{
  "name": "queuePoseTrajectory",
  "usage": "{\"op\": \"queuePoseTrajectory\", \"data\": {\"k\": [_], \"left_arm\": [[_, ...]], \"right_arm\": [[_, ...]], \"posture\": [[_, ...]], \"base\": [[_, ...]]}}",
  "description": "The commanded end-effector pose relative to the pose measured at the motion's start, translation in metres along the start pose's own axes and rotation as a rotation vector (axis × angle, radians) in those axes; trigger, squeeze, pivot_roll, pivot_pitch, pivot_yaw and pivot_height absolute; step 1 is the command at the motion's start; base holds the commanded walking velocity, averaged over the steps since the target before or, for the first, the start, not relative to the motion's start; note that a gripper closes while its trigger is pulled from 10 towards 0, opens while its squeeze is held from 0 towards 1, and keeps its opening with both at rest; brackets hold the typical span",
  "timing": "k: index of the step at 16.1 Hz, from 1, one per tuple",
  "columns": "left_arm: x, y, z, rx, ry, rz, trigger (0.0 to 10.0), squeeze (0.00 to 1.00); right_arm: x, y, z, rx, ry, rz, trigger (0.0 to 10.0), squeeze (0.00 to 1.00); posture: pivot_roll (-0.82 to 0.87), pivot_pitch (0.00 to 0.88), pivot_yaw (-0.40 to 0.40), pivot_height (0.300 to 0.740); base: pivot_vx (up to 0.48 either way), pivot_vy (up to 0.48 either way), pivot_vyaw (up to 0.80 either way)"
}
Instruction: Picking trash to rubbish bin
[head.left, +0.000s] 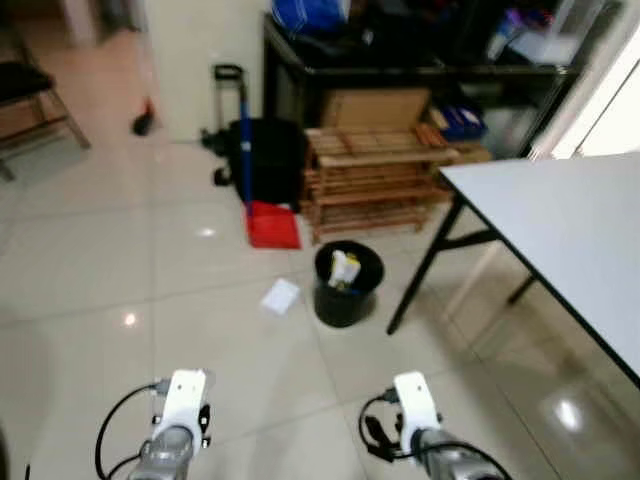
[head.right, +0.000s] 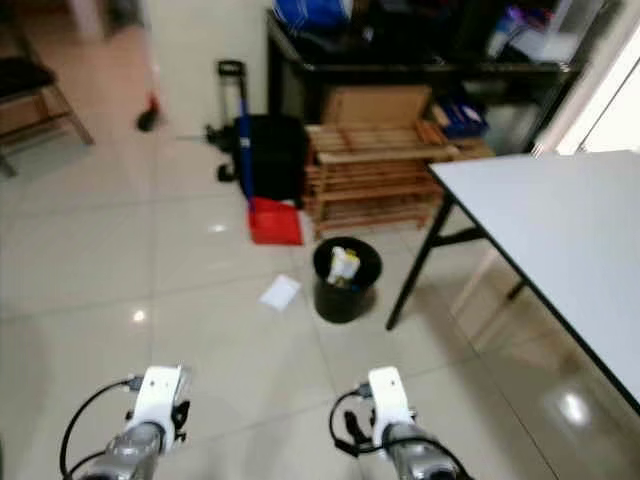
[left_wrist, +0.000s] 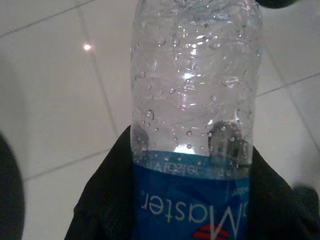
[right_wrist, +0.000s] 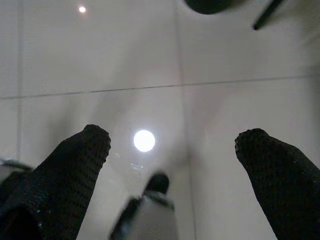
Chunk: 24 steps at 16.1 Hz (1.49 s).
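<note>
In the left wrist view a clear plastic bottle (left_wrist: 195, 90) with a blue label and droplets inside sits between two black fingers. My left gripper (left_wrist: 190, 170) is shut on it, above the pale tiled floor. My right gripper (right_wrist: 175, 142) is open with nothing between its fingers (right_wrist: 85, 155), also over the tiles. A round black rubbish bin (head.left: 348, 285) stands ahead on the floor by the table leg, with some trash inside. A white piece of paper (head.left: 281, 296) lies on the tiles just left of the bin. Both silver wrists, the left arm (head.left: 178, 420) and the right arm (head.left: 420, 420), are low in the eye views.
A grey table (head.left: 560, 230) with black legs stands on the right. Behind the bin are a wooden rack (head.left: 375, 185), a red dustpan (head.left: 272, 224) and a black case (head.left: 270, 160). A chair (head.left: 30, 100) is at the far left. Open tiled floor (head.left: 120, 280) lies between me and the bin.
</note>
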<state>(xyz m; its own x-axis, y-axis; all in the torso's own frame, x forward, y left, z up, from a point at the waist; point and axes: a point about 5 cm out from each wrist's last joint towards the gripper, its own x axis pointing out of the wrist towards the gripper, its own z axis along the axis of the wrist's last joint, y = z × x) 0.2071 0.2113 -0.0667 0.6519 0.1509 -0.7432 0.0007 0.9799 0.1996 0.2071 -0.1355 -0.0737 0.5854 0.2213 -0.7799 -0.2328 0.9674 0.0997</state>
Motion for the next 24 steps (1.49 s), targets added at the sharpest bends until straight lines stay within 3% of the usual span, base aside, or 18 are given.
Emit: {"op": "queuePoseTrajectory", "data": {"k": [1, 24], "left_arm": [[0.0007, -0.0127, 0.0053, -0.007, -0.015, -0.027, 10.0, 0.00], [0.0002, -0.0138, 0.0034, -0.018, -0.014, -0.026, 10.0, 0.00]], "right_arm": [[-0.0025, -0.0123, 0.0011, 0.003, -0.005, -0.031, 10.0, 0.00], [-0.0024, -0.0115, 0.0010, -0.011, -0.001, -0.021, 10.0, 0.00]], "posture": [[0.03, 0.015, -0.095, 0.740], [0.04, 0.018, -0.106, 0.740]], "base": [[0.394, 0.000, 0.00], [0.390, 0.000, 0.00]]}}
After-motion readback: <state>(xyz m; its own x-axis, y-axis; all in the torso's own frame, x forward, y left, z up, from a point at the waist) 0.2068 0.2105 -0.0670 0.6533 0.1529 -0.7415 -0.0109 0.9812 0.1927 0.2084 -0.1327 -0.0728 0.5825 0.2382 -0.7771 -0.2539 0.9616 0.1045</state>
